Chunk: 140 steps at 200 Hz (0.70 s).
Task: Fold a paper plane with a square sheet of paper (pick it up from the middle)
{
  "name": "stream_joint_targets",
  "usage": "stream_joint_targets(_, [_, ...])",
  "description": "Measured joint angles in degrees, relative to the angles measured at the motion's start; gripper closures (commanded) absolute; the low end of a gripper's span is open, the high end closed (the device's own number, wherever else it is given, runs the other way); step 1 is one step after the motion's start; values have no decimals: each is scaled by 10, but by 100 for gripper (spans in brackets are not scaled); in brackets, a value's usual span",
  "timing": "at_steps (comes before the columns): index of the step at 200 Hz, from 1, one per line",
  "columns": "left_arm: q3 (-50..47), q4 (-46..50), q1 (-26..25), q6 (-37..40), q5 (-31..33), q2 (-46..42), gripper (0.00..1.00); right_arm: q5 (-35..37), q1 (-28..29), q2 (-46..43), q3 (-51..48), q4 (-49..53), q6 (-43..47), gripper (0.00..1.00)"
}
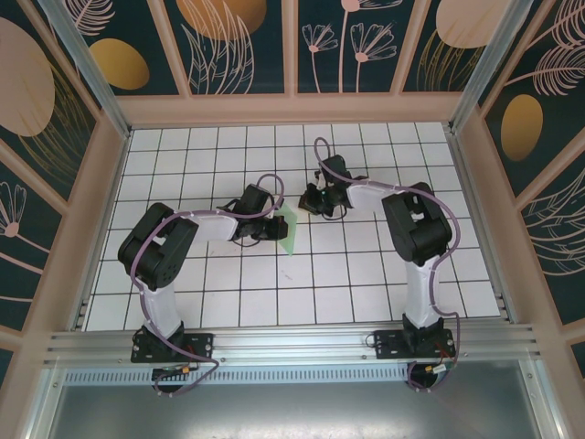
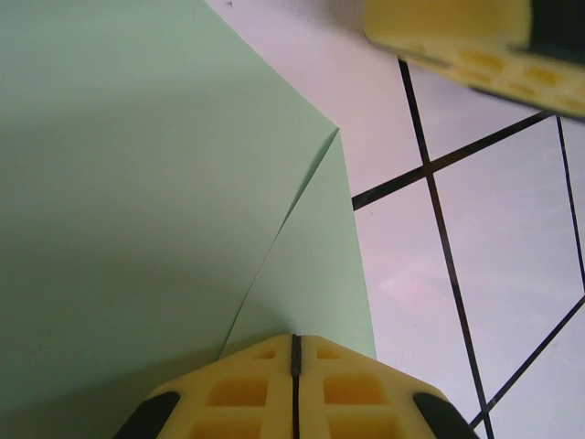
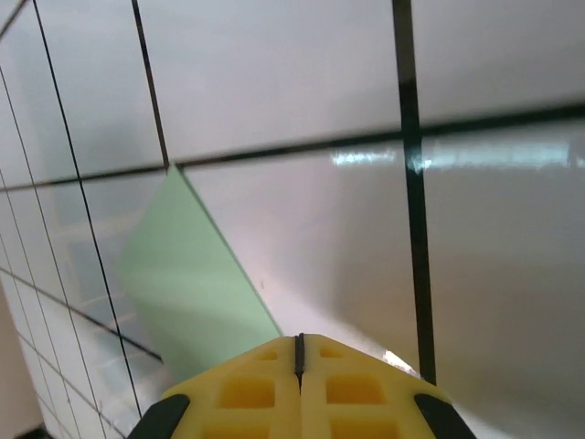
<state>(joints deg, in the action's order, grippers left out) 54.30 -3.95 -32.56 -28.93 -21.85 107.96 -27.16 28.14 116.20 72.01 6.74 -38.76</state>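
Note:
The pale green sheet of paper (image 1: 289, 230) lies on the white grid table, partly folded. In the left wrist view the paper (image 2: 137, 183) covers the left side, and one flap (image 2: 311, 265) lies over it along a slanted crease. My left gripper (image 2: 294, 338) is shut, its tips down against the flap near the paper's right edge; in the top view this left gripper (image 1: 267, 227) sits at the paper's left side. My right gripper (image 3: 299, 338) is shut over bare tile, just right of the paper (image 3: 187, 274). From above, the right gripper (image 1: 320, 203) is at the paper's far right corner.
The white tiled table (image 1: 366, 274) has black grid lines and wooden walls on three sides. The right gripper's yellow fingers (image 2: 457, 41) show at the top of the left wrist view, close above the paper's corner. An aluminium rail (image 1: 292, 343) runs along the near edge.

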Motion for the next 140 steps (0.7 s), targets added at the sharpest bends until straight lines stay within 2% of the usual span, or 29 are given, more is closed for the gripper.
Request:
stream_joint_targets(48, [0, -1, 0, -11, 0, 0, 90, -13, 28, -53, -77, -21, -21, 96])
stream_joint_targets(99, [0, -1, 0, -12, 0, 0, 90, -14, 57, -54, -91, -50, -40, 96])
stream_joint_targets(140, [0, 0, 0, -13, 2, -1, 86, -14, 58, -44, -106, -59, -49, 97])
